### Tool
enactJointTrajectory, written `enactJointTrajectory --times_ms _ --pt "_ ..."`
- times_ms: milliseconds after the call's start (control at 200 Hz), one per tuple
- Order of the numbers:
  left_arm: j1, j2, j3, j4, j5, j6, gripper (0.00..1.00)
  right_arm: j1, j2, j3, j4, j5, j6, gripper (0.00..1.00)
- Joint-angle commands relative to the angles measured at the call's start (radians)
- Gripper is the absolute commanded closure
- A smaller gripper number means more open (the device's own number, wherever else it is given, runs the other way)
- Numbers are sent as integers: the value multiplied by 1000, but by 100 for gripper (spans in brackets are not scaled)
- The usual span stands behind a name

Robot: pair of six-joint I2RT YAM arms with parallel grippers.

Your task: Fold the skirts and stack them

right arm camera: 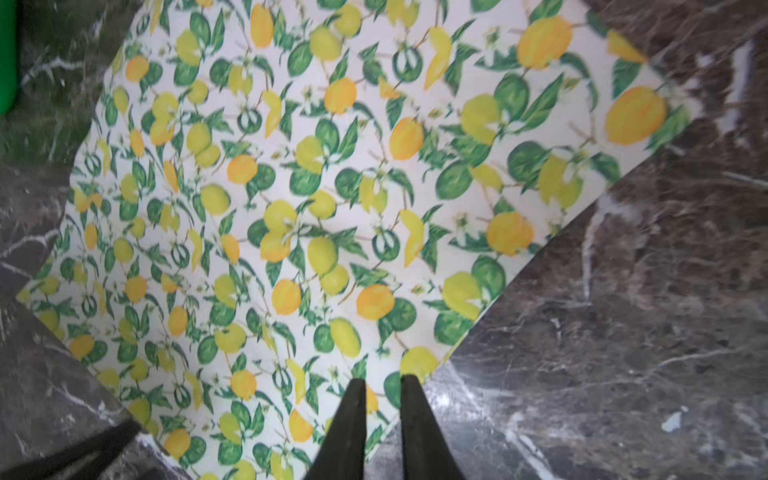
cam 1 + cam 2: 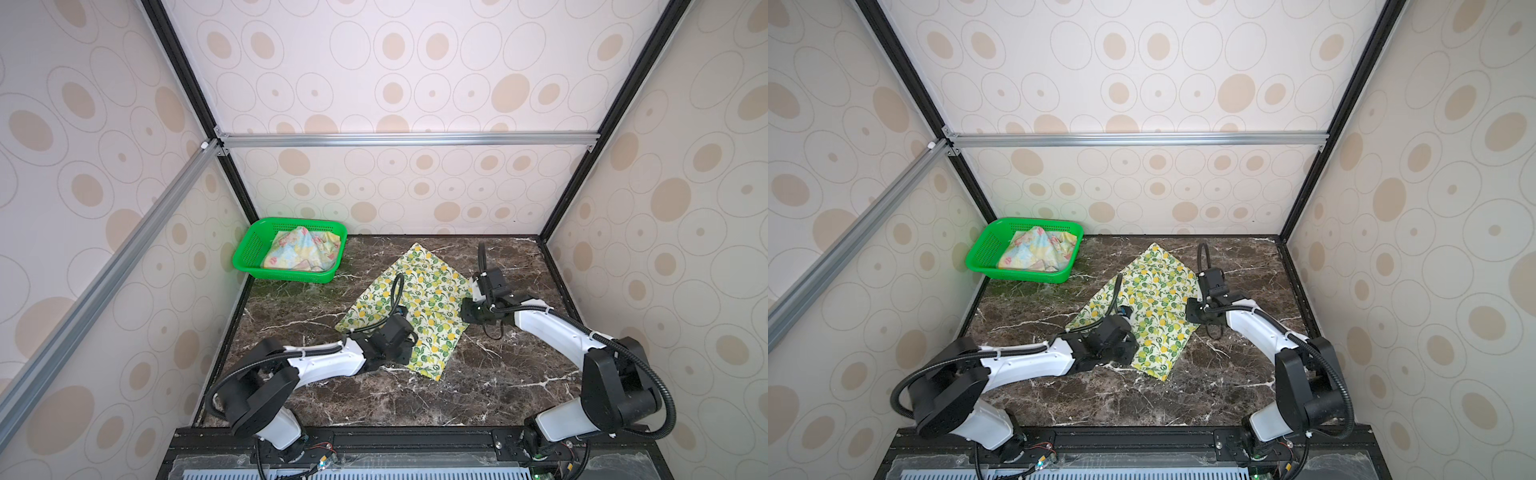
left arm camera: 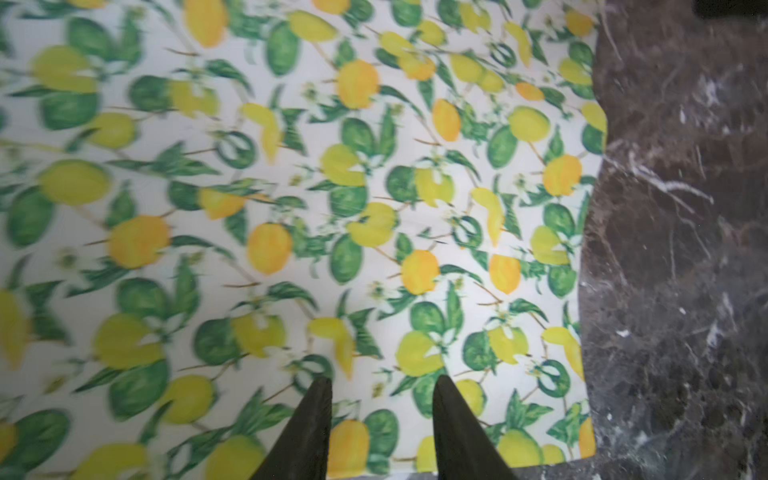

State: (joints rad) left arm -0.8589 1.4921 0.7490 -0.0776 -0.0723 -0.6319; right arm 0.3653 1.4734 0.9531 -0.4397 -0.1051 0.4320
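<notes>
The lemon skirt (image 2: 432, 299) lies flat on the dark marble bench (image 2: 498, 395), a little right of centre. It is skewed like a diamond, with one corner pointing far and one pointing near, so its longer run goes far to near with a slight slant. The floral skirt (image 2: 301, 249) sits bunched in the green basket (image 2: 249, 253) at the far left corner, well apart from the lemon one.

The left fingers (image 3: 320, 415) are spread, with printed cloth showing flat in the gap between them and nothing caught. In both top views that wrist hangs over the skirt's near left part. The right fingers (image 1: 349, 415) stand only slightly parted, right at the skirt's right-hand edge. One tip is over cloth and the other over bare bench, and I see no fabric pinched between them.

The relation that matters is that each arm sits at its own side of the lemon skirt, and the cloth runs left from the right fingers and right and far from the left ones. To my eye, a fold across the long run would need each arm to grip an edge on its own side, and both are placed for that. If the floral skirt is wanted instead, the left arm is plainly the nearer one, since the basket is on its side and far back
</notes>
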Motion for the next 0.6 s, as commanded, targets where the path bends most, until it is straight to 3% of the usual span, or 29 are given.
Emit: enactJointTrajectory --times_ms 0,105,230,500,595 --pt "116 -108 -65 -126 -69 -32 53 34 -33 -28 -35 16 2 78" --pt "259 -172 -86 -205 -67 -5 48 82 -26 -14 -41 29 -7 74" --pt "405 -187 -85 -262 -14 27 36 111 12 21 -46 20 -14 72" --pt "546 -163 -93 -261 67 23 22 119 54 41 -5 -29 8 71" --pt "587 -150 -111 -199 154 -3 25 119 63 40 2 -31 8 71"
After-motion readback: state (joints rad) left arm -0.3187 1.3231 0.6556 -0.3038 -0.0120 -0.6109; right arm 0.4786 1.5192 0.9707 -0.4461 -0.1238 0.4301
